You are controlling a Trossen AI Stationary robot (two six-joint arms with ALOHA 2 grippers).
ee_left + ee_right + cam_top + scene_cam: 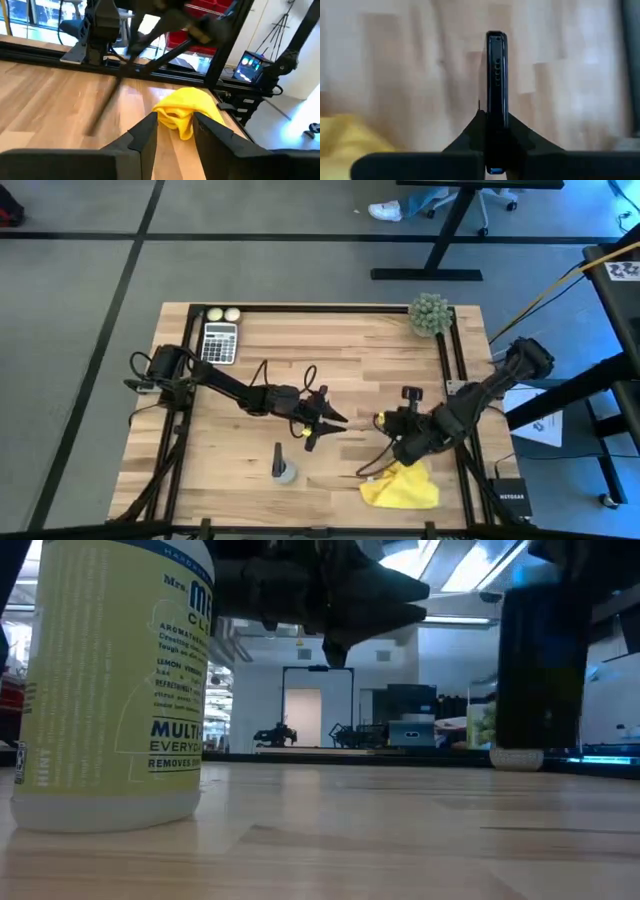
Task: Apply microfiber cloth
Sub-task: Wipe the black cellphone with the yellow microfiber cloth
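The yellow microfiber cloth (pixel 402 487) lies crumpled on the wooden table near its front right corner. It also shows in the left wrist view (pixel 185 105) and the right wrist view (pixel 340 135). My left gripper (pixel 330 423) hovers open over the table's middle, its fingers (pixel 145 137) aimed toward the cloth, touching nothing. My right gripper (pixel 385 423) is just left of the cloth's far side, shut on a black smartphone (pixel 496 75). My right gripper pinches the smartphone between its two fingers (pixel 517 132), one on each flat face. The phone stands on edge in the hold, and its narrow edge with the speaker holes (pixel 496 65) faces the wrist camera. Whether any part rests on the table cannot be told.
A spray bottle (pixel 283 467) stands near the front edge, left of the cloth, and looms large in the low view (pixel 110 680). A calculator (pixel 220 341) and two balls (pixel 222 314) sit at the far left. A small plant (pixel 430 313) is at the far right corner.
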